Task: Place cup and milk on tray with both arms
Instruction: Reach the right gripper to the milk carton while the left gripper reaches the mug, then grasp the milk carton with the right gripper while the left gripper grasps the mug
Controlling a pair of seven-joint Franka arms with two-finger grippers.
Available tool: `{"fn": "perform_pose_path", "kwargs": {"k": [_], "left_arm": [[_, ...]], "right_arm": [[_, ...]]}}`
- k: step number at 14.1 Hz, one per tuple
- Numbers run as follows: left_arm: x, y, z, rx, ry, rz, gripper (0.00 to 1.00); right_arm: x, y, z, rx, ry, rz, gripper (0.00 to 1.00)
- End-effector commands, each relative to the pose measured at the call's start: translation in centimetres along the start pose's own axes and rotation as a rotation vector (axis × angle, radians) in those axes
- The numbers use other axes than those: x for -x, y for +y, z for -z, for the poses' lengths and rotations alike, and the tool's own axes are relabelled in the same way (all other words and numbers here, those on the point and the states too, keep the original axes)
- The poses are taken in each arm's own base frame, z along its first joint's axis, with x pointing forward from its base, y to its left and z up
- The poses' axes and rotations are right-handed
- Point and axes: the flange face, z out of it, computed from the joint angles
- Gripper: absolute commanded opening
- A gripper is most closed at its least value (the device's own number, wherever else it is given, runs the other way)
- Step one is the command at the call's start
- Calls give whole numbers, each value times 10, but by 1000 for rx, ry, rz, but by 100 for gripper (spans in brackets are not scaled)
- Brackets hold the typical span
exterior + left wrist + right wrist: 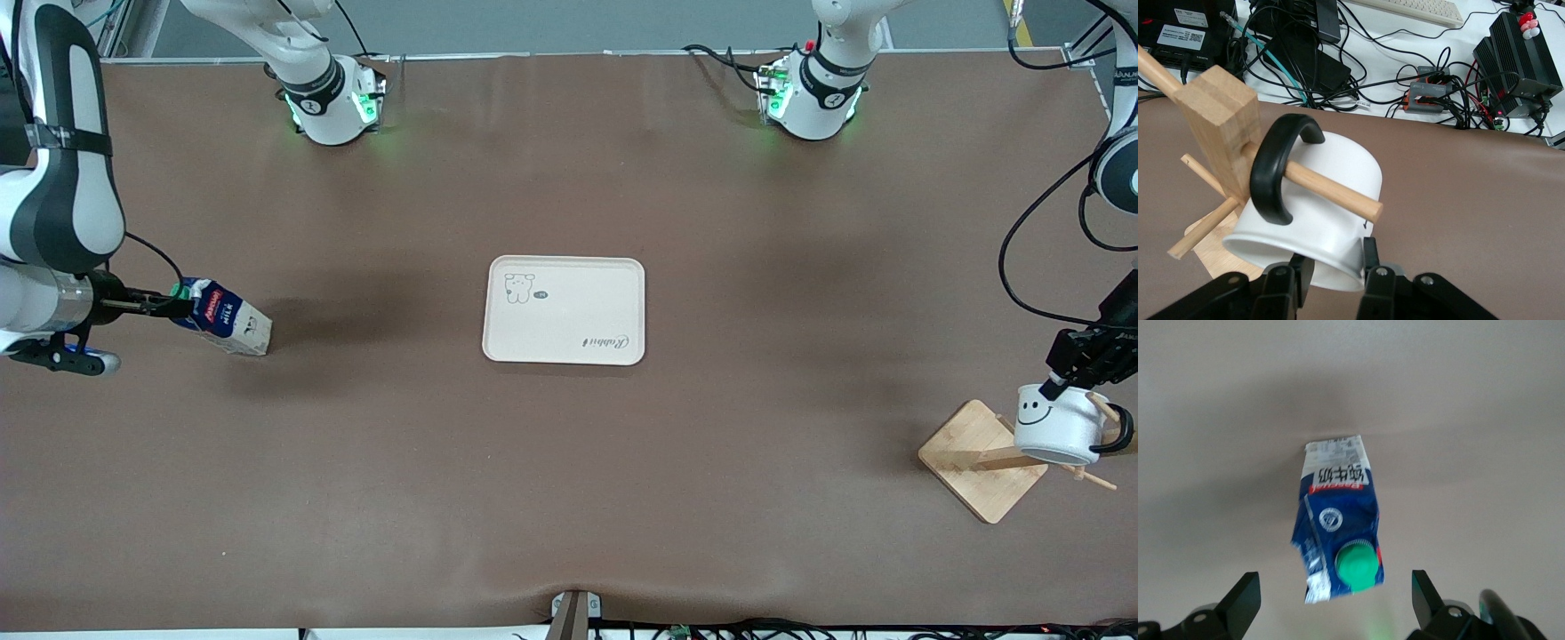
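The cup (1053, 427) hangs by its black handle on a peg of the wooden rack at the left arm's end of the table. My left gripper (1062, 384) is at its rim. In the left wrist view the left gripper (1335, 267) is closing on the cup's (1331, 193) wall at the rim. The milk (224, 318) stands upright on the table at the right arm's end, green cap toward my right gripper (173, 307). In the right wrist view the right gripper (1335, 581) is wide open, with the milk's (1338, 520) top end level with the tips, untouched. The tray (578, 302) lies bare at the table's middle.
The wooden rack (973, 458) has a square base, an upright post (1218, 113) and several pegs; one peg (1331, 190) passes through the cup's handle. Cables and power boxes (1521, 60) lie past the table's edge.
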Motion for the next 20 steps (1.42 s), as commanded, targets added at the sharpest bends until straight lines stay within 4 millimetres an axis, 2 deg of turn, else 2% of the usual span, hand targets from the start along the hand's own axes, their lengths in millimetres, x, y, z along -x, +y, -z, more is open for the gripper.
{"fn": "perform_pose_path", "kwargs": {"k": [1,4,8,10,12,20], "left_arm": [[-6,1,1,5,25,5,13],[-8,8,1,11,27,-3,0],[-7,15,6,17,24,-8,0],[-5,21,10,47,-3,21,0],[-5,29,18,83,-37,74,0],[-4,59,40,173,-162,303,0]], "right_arm": [[18,7,-9,-20,32,-15,100],[23,4,-11,-19,31,12,100],[23,8,-28,-21,86,110,100],[27,13,-36,-26,107,102,100],[32,11,-36,-28,107,102,100],[29,15,-52,-29,148,95,100]]}}
